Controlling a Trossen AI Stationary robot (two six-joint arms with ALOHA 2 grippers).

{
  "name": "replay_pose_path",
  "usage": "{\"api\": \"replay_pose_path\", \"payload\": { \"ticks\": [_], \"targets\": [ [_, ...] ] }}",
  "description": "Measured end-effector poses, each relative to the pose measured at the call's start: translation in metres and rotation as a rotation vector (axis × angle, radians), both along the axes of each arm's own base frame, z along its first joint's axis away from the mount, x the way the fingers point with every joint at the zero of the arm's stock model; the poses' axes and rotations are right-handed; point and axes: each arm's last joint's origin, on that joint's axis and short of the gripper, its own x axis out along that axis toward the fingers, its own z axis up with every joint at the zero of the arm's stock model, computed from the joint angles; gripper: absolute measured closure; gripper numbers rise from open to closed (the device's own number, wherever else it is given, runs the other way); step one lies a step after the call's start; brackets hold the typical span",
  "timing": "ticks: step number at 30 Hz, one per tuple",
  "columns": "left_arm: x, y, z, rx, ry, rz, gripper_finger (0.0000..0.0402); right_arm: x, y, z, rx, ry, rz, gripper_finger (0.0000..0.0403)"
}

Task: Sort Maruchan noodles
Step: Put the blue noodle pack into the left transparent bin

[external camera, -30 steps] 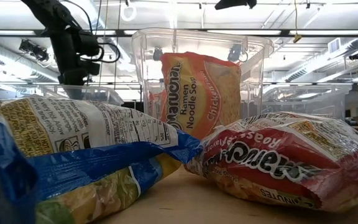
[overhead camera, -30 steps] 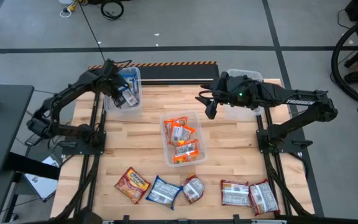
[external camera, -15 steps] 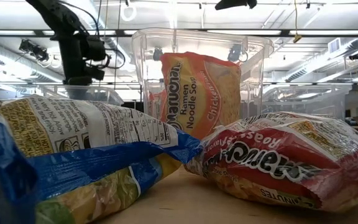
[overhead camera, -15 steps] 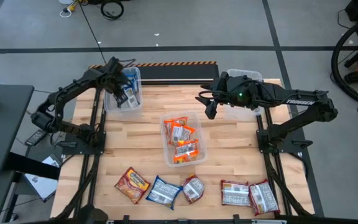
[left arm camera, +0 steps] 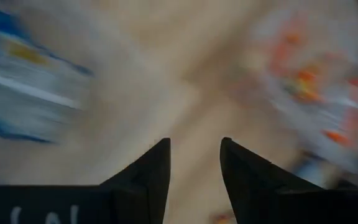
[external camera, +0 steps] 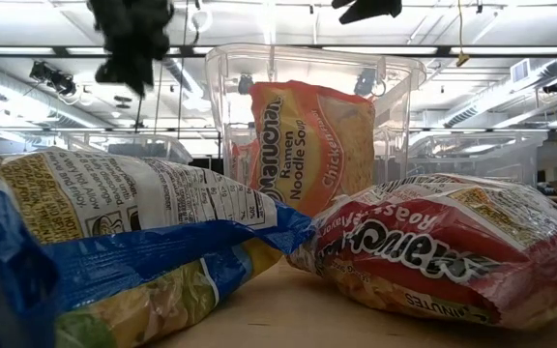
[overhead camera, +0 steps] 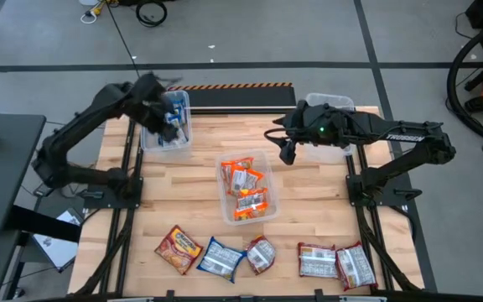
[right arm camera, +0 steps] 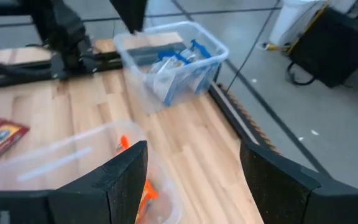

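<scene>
As your left gripper [overhead camera: 159, 107] lifted from the blue-packet bin [overhead camera: 177, 134], its fingers [left arm camera: 157, 163] stood narrowly parted, empty: one blue drop done. Below it lay blue Maruchan noodles [overhead camera: 174, 120]. Farther off your right gripper [overhead camera: 288, 151] hovered wide, empty, beside the orange-packet bin [overhead camera: 268, 197]. Five packets [overhead camera: 220, 257] awaited you at the near edge. Only your low view read their labels [external camera: 312, 140].

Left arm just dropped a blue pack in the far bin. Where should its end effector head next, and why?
Probably toward the blue packet in the front row. The left end effector is open and empty near the blue-packet bin, and that looks like the only blue packet left loose on the table. The right end effector hovers beside the orange-packet bin.
</scene>
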Motion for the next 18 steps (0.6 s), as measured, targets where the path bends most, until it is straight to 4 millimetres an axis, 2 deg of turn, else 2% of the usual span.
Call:
{"api": "replay_pose_path", "payload": {
  "ticks": [6, 11, 14, 18],
  "targets": [
    [0.017, -0.085, 0.021, -0.071, -0.083, -0.05, 0.0257, -0.004, 0.004, -0.004, -0.006, 0.072, 0.095, 0.0141],
    [0.027, -0.152, 0.026, -0.065, -0.113, -0.036, 0.0254, -0.009, 0.011, -0.01, -0.06, 0.178, 0.166, 0.0141],
    [0.041, -0.187, 0.02, -0.089, -0.129, 0.001, 0.024, -0.011, 0.017, -0.013, -0.081, 0.229, 0.208, 0.0141],
    [0.065, -0.234, 0.0, -0.108, -0.108, 0.025, 0.0209, -0.019, 0.027, -0.016, -0.097, 0.298, 0.265, 0.0141]
  ]
}}
